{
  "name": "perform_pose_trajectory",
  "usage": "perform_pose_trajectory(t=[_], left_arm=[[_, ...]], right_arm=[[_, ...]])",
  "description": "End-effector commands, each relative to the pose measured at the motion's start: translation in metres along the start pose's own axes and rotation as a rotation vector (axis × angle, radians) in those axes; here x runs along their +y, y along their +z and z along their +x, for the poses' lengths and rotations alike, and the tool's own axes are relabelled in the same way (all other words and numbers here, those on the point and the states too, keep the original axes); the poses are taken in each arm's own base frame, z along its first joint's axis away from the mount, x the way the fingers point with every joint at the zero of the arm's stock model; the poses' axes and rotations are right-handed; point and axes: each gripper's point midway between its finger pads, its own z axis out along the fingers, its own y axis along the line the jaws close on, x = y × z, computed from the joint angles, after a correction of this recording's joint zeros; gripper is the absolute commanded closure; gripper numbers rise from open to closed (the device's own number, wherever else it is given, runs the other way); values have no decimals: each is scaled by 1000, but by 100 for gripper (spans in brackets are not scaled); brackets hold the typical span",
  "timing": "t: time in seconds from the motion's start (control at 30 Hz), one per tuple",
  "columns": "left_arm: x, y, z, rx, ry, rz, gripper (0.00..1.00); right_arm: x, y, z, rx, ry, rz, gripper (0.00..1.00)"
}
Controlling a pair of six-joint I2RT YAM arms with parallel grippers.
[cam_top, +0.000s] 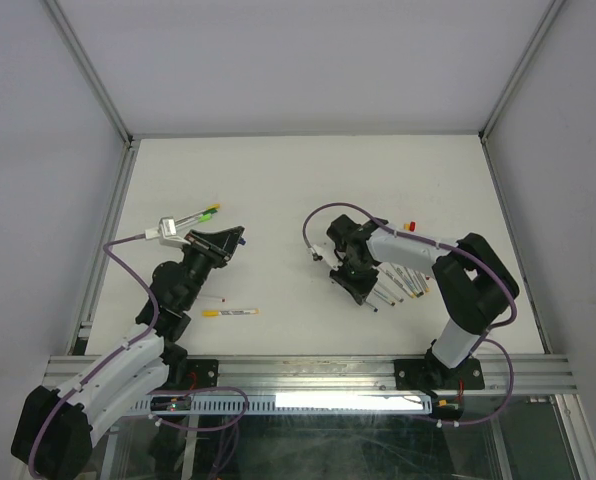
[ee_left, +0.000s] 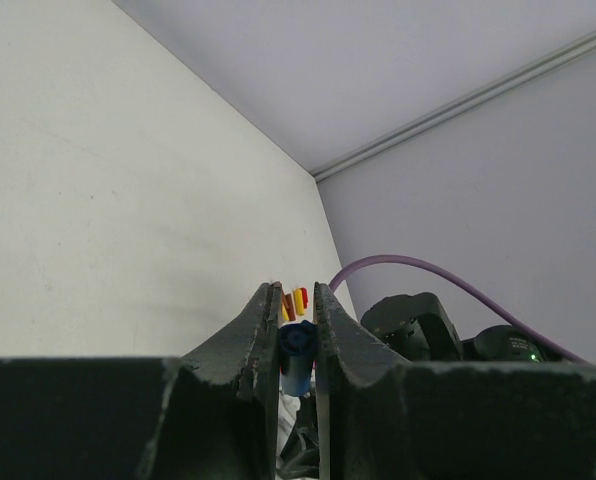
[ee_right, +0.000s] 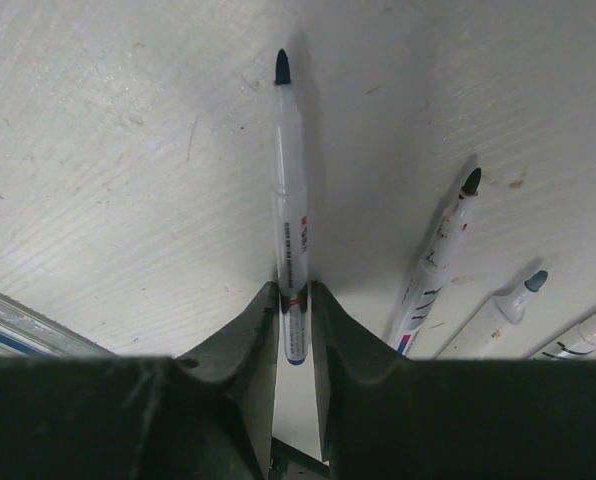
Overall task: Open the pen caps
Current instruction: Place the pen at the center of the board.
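while the left gripper (ee_left: pixel 296 292) is pinching a blue cap (ee_left: pixel 296 350) with its fingers closed tight on it, the right gripper (ee_right: pixel 294 290) is clamping the white pen barrel (ee_right: pixel 290 230), which is pointing straight out ahead of its fingers with a dark bare tip (ee_right: pixel 282 68) showing. so this pen is looking opened, cap in one gripper and barrel in the other, the two well apart. several uncapped pens (ee_right: pixel 440 255) are lying just to the right of the right gripper, and a loose red cap (cam_top: pixel 410 226) is sitting beyond it, so much of the job is seeming done. what is remaining, i judge: three pens wearing green and yellow caps (cam_top: pixel 203 212) just beside the left gripper, and a yellow-capped pen (cam_top: pixel 228 312) lying nearer me. small print and a red mark are showing on the held barrel, too fine to read.
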Motion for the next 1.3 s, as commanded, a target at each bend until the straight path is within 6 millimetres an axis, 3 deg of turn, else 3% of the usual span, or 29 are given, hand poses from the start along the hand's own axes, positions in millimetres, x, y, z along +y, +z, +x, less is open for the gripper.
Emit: perform_pose_trajectory(t=[0.0, 0.43, 0.7, 1.03, 1.27], left_arm=[[-15, -3, -7, -24, -16, 62, 100], [-16, -5, -4, -8, -29, 74, 100], [-17, -6, -2, 5, -37, 82, 100], [-16, -3, 9, 52, -54, 88, 100], [-15, 0, 26, 131, -87, 107, 100]], right_arm=[[-5, 3, -9, -3, 1, 23, 78], [-4, -3, -16, -28, -9, 12, 72], [-5, -19, -30, -106, -23, 16, 59], [-6, -66, -53, -281, -53, 1, 50], [-14, -120, -76, -495, -93, -8, 50]])
